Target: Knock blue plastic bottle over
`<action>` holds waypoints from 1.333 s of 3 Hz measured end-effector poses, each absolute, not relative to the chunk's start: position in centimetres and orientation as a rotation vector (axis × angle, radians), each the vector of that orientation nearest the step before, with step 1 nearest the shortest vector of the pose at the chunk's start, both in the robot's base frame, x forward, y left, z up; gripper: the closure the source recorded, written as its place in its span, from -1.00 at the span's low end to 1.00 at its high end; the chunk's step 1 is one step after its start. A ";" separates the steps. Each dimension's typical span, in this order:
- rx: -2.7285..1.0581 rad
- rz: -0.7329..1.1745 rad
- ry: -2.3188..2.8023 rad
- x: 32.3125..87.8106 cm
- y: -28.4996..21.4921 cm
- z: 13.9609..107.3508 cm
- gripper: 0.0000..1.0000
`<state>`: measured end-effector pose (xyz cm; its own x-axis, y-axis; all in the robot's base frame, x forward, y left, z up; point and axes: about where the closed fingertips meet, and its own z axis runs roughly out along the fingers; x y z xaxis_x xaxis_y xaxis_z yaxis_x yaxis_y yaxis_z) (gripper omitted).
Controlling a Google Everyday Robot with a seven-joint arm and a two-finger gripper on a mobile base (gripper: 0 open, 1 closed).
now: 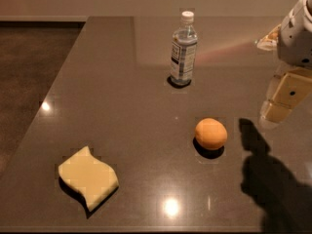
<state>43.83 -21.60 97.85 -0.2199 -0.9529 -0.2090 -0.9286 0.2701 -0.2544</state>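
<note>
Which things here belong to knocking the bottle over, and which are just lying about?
Job: bottle, upright, far middle of the table; tool, at the right edge, apart from the bottle.
Lying about: orange ball, right of middle; yellow sponge, front left.

Gripper [279, 106] raised, far right, angled downward

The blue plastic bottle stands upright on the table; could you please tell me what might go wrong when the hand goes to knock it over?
1. The hand hangs at the right edge; a low sweep toward the blue plastic bottle might clip the orange ball nearby and send it rolling.
2. Once down, the round bottle could roll across the smooth table toward an edge.
</note>
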 end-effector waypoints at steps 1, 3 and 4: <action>-1.720 -0.106 2.225 43.8 -21.6 97.9 -1.00; -1.710 0.055 2.169 47.2 -18.3 96.9 -1.00; -1.650 0.130 2.134 50.0 -16.2 96.4 -1.00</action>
